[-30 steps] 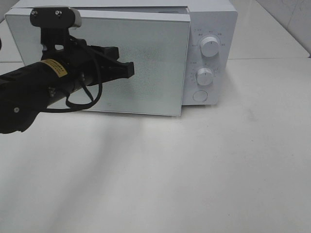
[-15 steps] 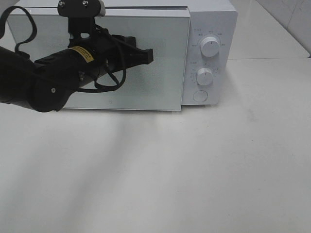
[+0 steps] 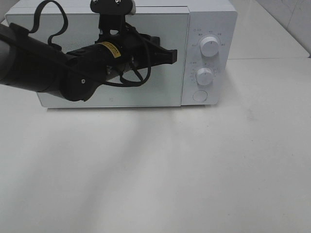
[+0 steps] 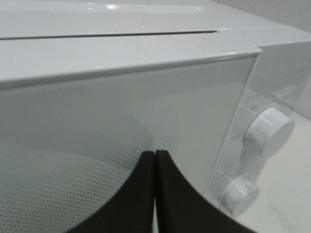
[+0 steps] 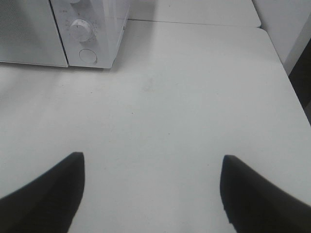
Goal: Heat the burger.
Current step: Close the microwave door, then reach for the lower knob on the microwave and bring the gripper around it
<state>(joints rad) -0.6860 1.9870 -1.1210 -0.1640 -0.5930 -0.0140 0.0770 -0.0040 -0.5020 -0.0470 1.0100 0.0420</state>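
The burger is out of view; no frame shows it. The white microwave (image 3: 160, 87) stands at the back of the table with its frosted door flush against the body. My left gripper (image 3: 172, 56) is shut with nothing in it, its black tips against the upper right part of the door, close to the control panel. The left wrist view shows the shut gripper (image 4: 155, 154) pressed to the dotted door glass (image 4: 97, 121). My right gripper (image 5: 153, 162) hangs open and empty above bare table, out of the exterior view.
The control panel carries an upper knob (image 3: 209, 46), a lower knob (image 3: 204, 76) and a round button (image 3: 199, 95). The white table (image 3: 194, 170) stretches in front of the microwave. In the right wrist view the table's far edge (image 5: 272, 43) shows.
My left arm has swept to the right along the door, and the door has swung from ajar to flush with the microwave. The right gripper has stayed open.
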